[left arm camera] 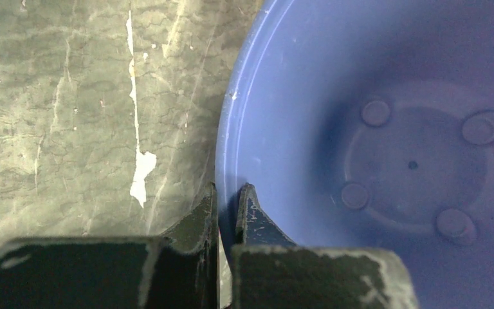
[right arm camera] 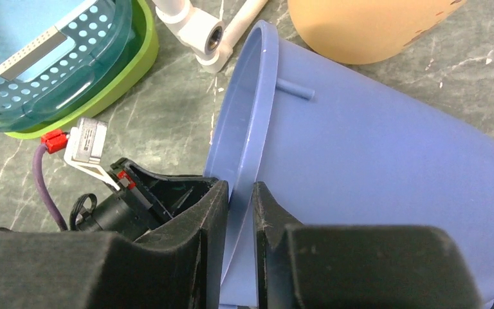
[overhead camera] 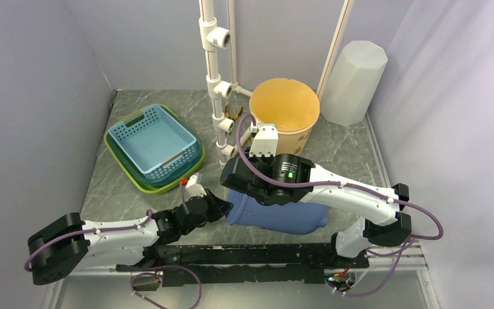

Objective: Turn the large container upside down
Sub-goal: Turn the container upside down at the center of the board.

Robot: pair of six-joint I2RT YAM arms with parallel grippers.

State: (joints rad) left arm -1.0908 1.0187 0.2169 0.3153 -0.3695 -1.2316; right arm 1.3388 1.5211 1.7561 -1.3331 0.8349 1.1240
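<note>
The large container point(overhead camera: 283, 215) is a blue plastic tub lying on its side near the front of the table, with its mouth facing left. In the left wrist view I look into its inside point(left arm camera: 373, 129), down to the round base. My left gripper point(left arm camera: 229, 196) is shut on the lower rim, one finger inside and one outside. From above, my left gripper point(overhead camera: 222, 207) meets the tub at its left edge. My right gripper point(right arm camera: 239, 193) comes down over the upper rim of the blue tub point(right arm camera: 386, 161), and both fingers are closing on the rim between them.
An orange bucket point(overhead camera: 286, 109) stands upright just behind the tub. A white pipe stand point(overhead camera: 217, 84) rises at the back centre. At left, a blue basket point(overhead camera: 154, 145) sits nested in a green tray point(overhead camera: 167, 183). A white faceted bin point(overhead camera: 354, 80) stands at back right.
</note>
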